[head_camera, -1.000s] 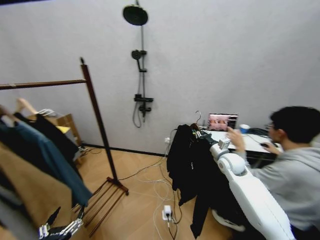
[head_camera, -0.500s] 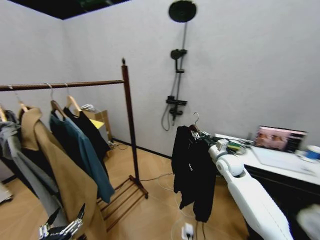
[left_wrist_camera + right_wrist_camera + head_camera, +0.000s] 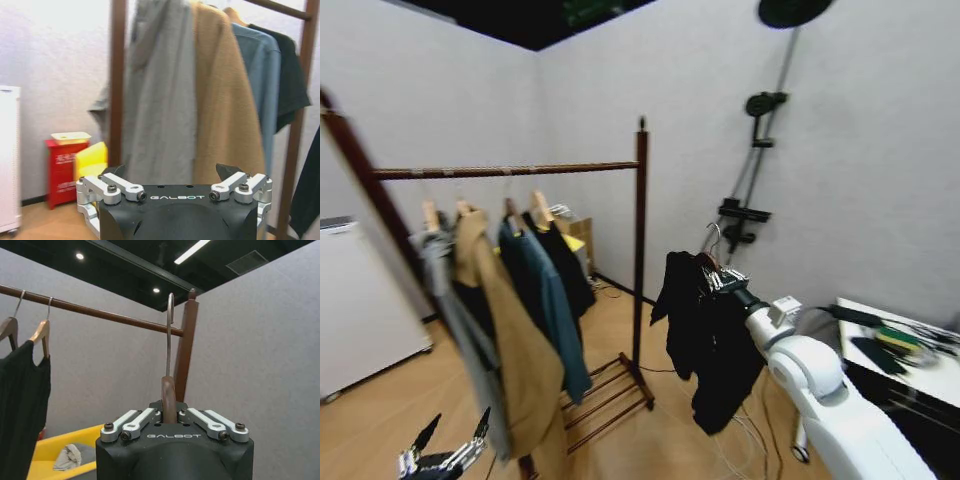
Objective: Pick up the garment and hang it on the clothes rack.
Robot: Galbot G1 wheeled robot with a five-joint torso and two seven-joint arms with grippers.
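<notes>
While your right gripper [image 3: 725, 280] is stretched out ahead of the robot at about mid-height, it is clenched on the wooden hanger [image 3: 168, 405] that carries the plain black long garment of soft dark cloth [image 3: 705, 340]. You can see in the right wrist view that the fingers [image 3: 131, 422] close from both sides on the hanger's brown neck, with the metal hook [image 3: 170, 335] standing upright above them. Note the garment hangs free in the air below the gripper, to the right of the tall dark reddish-brown wooden clothes rack [image 3: 641, 260] and apart from it.

On the rack's horizontal rail [image 3: 510, 170] hang, from the near end, a grey hoodie [image 3: 455, 320], a long tan coat [image 3: 520, 370], a teal-blue jacket [image 3: 545, 300] and a short black top [image 3: 565, 265]. Its slatted base shelf [image 3: 610, 395] sits on the wooden floor.

Your left gripper [image 3: 445, 455] is low at the robot's left, near the hem of the tan coat, with fingers [image 3: 112, 187] spread apart and nothing between them.
</notes>
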